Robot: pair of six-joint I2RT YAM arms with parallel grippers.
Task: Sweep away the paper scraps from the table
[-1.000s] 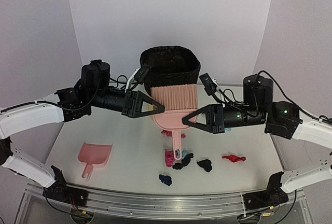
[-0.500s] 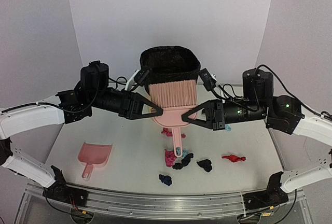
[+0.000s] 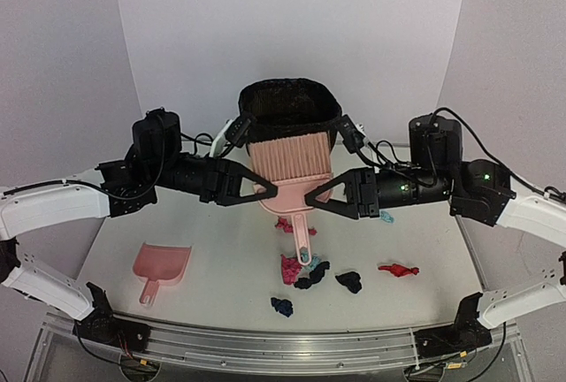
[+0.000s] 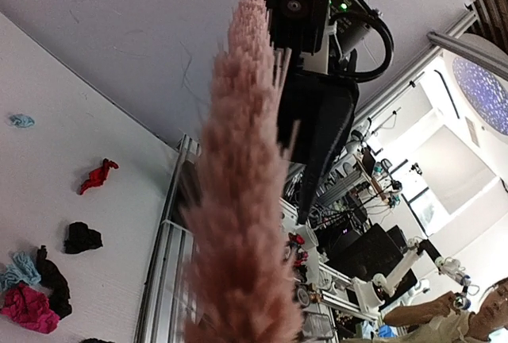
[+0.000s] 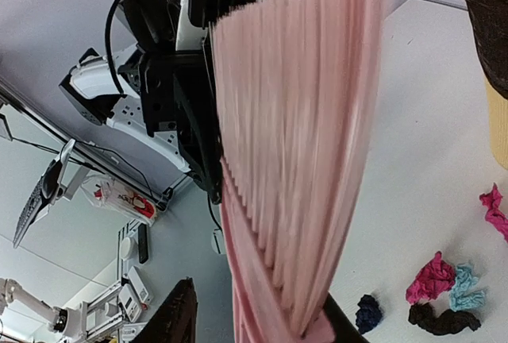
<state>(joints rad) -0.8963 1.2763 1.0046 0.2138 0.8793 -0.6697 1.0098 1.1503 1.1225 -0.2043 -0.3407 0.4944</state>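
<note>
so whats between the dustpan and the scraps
Nothing: in the top view, only bare table lies between the dustpan and the nearest scraps.

brush between left gripper and right gripper: smooth pink plastic back, fine soft bristles. Both grippers matt black plastic. paper scraps below them: crumpled, matt. table: smooth matt white. dustpan below left gripper: pink plastic, slight sheen. basket behind: black woven mesh. rail: bare metal.
</note>
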